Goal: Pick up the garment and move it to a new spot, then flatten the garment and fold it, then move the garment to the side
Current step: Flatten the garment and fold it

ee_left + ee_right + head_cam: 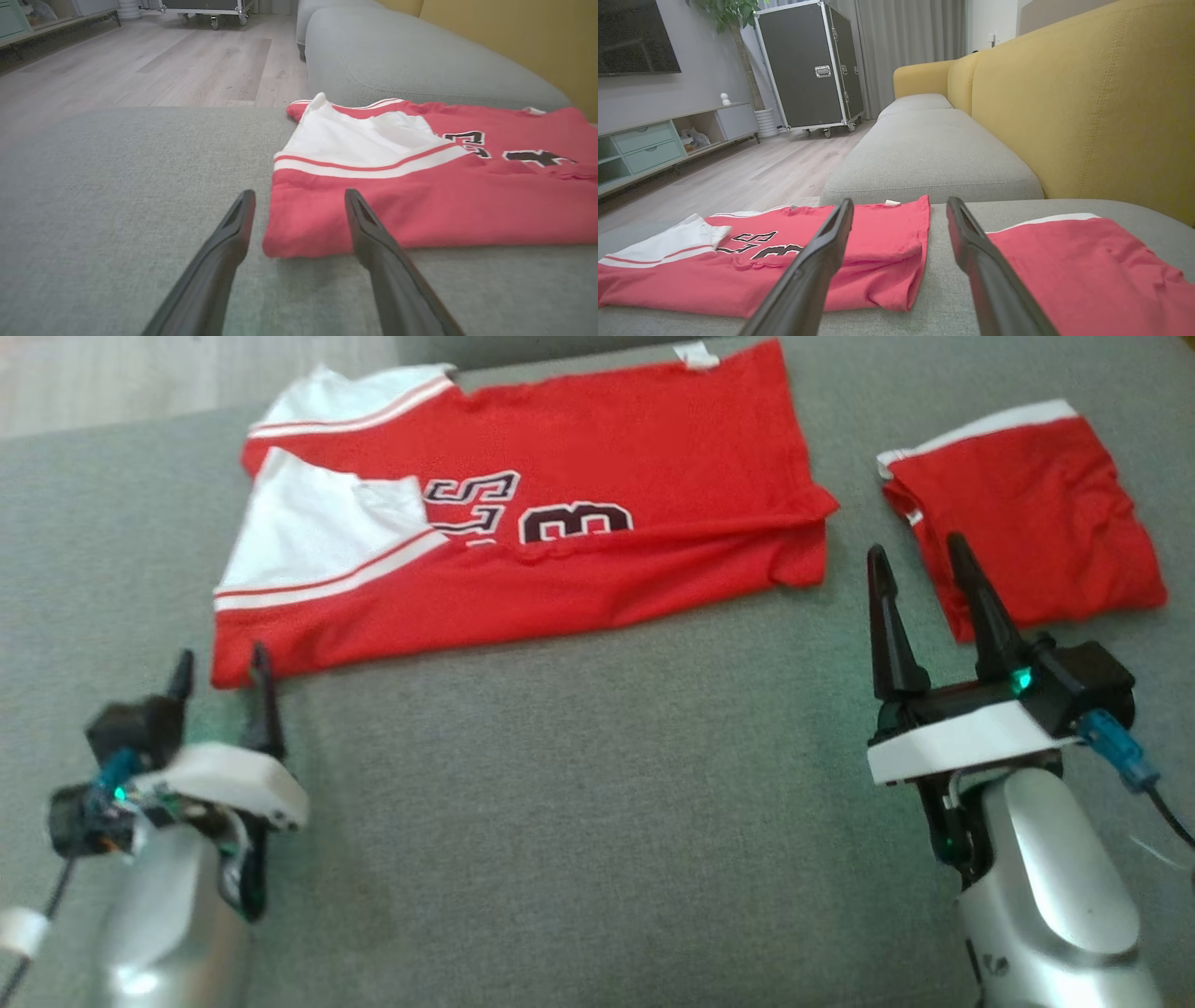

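The garment [579,523] is a red jersey with white sleeves and black numbers, lying partly folded across the far middle of the grey cushion [579,784]. My left gripper [222,670] stands open just in front of the jersey's near-left corner; in the left wrist view that corner [303,233] lies between and just beyond my left gripper [299,196]. My right gripper [920,560] is open, over the gap between the jersey and a folded red piece. In the right wrist view the jersey [859,252] lies left of my right gripper [900,205].
A second red garment [1027,513] with a white band lies folded at the right, also seen as red cloth [1087,270]. A yellow sofa back [1087,102] rises to the right. Wooden floor [140,60] lies past the cushion's left edge, with a black wheeled case [808,65] beyond.
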Robot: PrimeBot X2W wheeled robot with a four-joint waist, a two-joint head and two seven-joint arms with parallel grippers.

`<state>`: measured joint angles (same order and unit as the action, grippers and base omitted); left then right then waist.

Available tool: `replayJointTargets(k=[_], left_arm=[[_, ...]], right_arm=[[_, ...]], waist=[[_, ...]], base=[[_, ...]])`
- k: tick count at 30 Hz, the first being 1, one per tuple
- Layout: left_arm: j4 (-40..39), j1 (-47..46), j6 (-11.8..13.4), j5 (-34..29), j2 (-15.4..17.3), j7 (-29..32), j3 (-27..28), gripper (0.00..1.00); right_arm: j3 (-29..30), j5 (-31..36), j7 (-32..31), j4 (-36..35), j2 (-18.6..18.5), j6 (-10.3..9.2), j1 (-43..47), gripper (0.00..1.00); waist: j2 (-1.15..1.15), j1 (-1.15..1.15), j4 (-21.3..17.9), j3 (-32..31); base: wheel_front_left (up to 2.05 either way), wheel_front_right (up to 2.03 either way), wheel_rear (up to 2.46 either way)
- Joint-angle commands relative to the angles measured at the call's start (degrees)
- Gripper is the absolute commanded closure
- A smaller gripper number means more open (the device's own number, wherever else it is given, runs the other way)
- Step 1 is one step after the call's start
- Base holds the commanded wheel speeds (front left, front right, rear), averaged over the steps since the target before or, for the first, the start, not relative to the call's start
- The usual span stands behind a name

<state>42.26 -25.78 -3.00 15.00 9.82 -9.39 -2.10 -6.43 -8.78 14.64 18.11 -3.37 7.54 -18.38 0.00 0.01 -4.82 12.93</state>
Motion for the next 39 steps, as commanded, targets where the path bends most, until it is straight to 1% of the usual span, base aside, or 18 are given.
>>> replayJointTargets(k=[1,4,9,13,14,15,18,21,24,28,32,35,36,39], left_arm=[[-0.3,-2.2,0.4,-0.3,2.4,0.0,2.0,0.00],[4.3,-4.9,0.5,-0.1,3.6,0.6,2.3,0.00],[11.3,-8.0,-0.2,0.7,5.0,2.6,2.5,0.00],[16.6,-9.2,-1.6,0.7,5.3,6.1,1.1,0.00],[17.6,-9.4,-2.0,0.7,5.3,6.9,0.7,0.64],[18.3,-9.6,-2.3,0.9,5.3,7.3,0.4,1.00],[19.1,-10.1,-2.7,1.1,5.3,5.3,0.1,1.00],[18.5,-10.7,-2.6,1.4,5.0,0.8,0.3,1.00],[16.1,-11.4,-2.6,1.0,4.3,-3.7,-0.1,1.00],[9.3,-11.3,-3.1,0.2,2.9,-5.5,-1.0,1.00],[-2.7,-9.1,-3.4,-1.7,1.9,-5.6,-1.4,1.00],[-9.8,-6.9,-3.6,-3.3,1.1,-5.6,-1.9,1.00],[-9.8,-6.9,-3.6,-3.3,1.1,-5.6,-1.9,1.00],[-13.8,-5.1,-3.8,-4.2,0.2,-5.6,-2.8,1.00]], right_arm=[[-1.5,-0.4,0.4,-2.1,0.5,-0.05,-1.5,0.00],[-2.0,-0.6,0.4,-2.8,0.5,-0.05,-1.8,0.00],[-2.8,-1.7,0.4,-3.8,0.5,-0.05,-2.2,0.00],[-3.4,-2.5,0.4,-3.9,0.5,-0.05,-1.9,0.00],[-3.5,-2.7,0.4,-4.0,0.5,-0.05,-1.9,0.00],[-3.5,-2.9,0.4,-4.0,0.5,-0.05,-1.9,0.00],[-3.2,-3.1,0.4,-3.8,0.5,-0.05,-1.8,0.00],[-2.9,-2.0,0.4,-2.6,0.5,-0.05,-2.1,0.00],[-2.0,-0.1,-0.8,0.7,0.5,-0.05,-3.1,0.00],[-0.3,0.7,-5.7,5.6,0.5,-0.05,-5.9,0.00],[0.4,-1.3,-11.5,11.7,0.5,-0.05,-9.9,0.00],[1.1,-2.9,-15.4,17.5,0.5,-0.05,-13.7,0.00],[1.1,-2.9,-15.4,17.5,0.5,-0.05,-13.7,0.00],[2.7,-2.8,-18.9,23.9,0.5,-0.05,-17.7,0.00]], waist=[[0.00,-0.01,-1.1,1.3],[0.00,-0.01,-2.0,2.5],[0.00,-0.01,-3.3,4.2],[0.00,-0.01,-4.0,4.6],[0.00,-0.01,-4.1,4.6],[0.00,-0.01,-4.2,4.5],[0.00,-0.01,-4.0,4.0],[0.00,-0.01,-3.2,3.2],[0.00,-0.01,-2.0,2.3],[0.00,-0.01,-0.1,1.5],[0.00,-0.01,1.7,1.4],[0.00,-0.01,2.9,1.4],[0.00,-0.01,2.9,1.4],[0.00,-0.01,4.0,1.5]], base=[[0.00,0.00,0.00],[0.00,0.00,0.00],[0.00,0.00,0.00],[0.00,0.00,0.00],[0.00,0.00,0.00],[0.00,0.00,0.00],[0.00,0.00,0.00],[0.00,0.00,0.00],[0.00,0.00,0.00],[0.00,0.00,0.00],[0.00,0.00,0.00],[0.00,0.00,0.00],[0.00,0.00,0.00],[0.00,0.00,0.00]])
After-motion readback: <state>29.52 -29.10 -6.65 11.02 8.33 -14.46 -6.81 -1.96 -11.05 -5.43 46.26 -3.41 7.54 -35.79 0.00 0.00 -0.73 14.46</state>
